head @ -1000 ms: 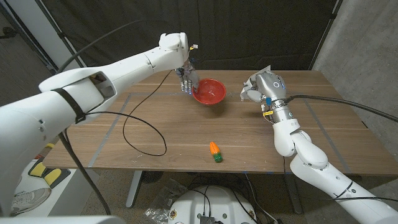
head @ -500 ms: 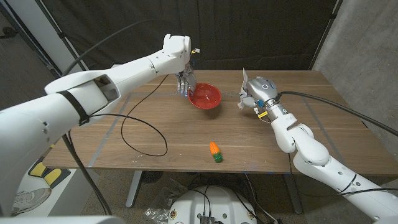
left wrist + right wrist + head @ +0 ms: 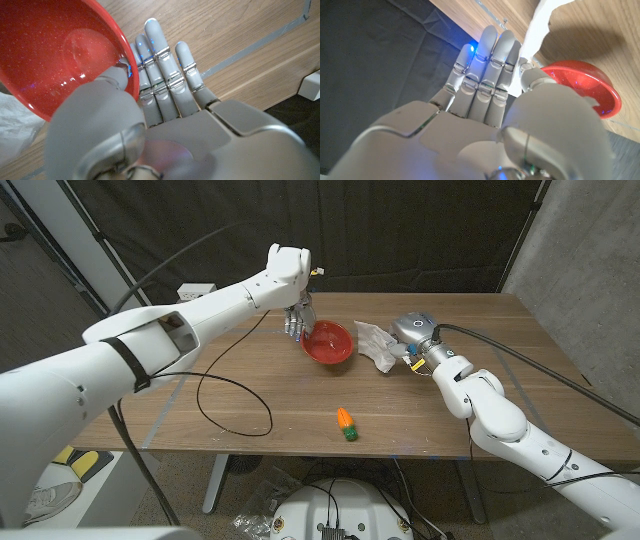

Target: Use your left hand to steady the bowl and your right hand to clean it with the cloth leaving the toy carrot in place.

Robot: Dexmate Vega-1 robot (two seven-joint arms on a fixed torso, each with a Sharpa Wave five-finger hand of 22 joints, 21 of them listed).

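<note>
1. Head view: red bowl point(image 3: 328, 342) is held up above the wooden table point(image 3: 250, 370), far side, near the middle. It looks tipped a bit, opening toward the camera.
2. Head view: left hand point(image 3: 297, 318) is at the bowl's left rim w/ fingers pointing down outside the rim. Left arm comes in from the picture's lower left.
3. Head view: right hand point(image 3: 400, 340) is just right of the bowl and holds the white cloth point(image 3: 375, 342). Cloth hangs crumpled btwn hand and bowl. Can't tell if it touches the bowl.
4. Head view: toy carrot point(image 3: 345, 423), orange w/ green end, lies on the table near the front edge, well apart from bowl and both hands.
5. Head view: black cable point(image 3: 232, 395) loops across the table's left part. White power strip point(image 3: 197, 290) sits by the far left edge.
6. Left wrist view: left hand point(image 3: 165, 100) pinches the bowl point(image 3: 65, 50) rim, thumb inside, the other fingers straight along the outside wall over the table point(image 3: 240, 30). Bowl inside is glossy red w/ speckles. A bit of cloth point(image 3: 15, 115) shows past the bowl.
7. Right wrist view: right hand point(image 3: 490, 95) clamps the cloth point(image 3: 540, 25) btwn thumb and the straight fingers; cloth runs up over the wood. Bowl point(image 3: 585, 90) shows just beyond the thumb, held above the table point(image 3: 590, 40).
</note>
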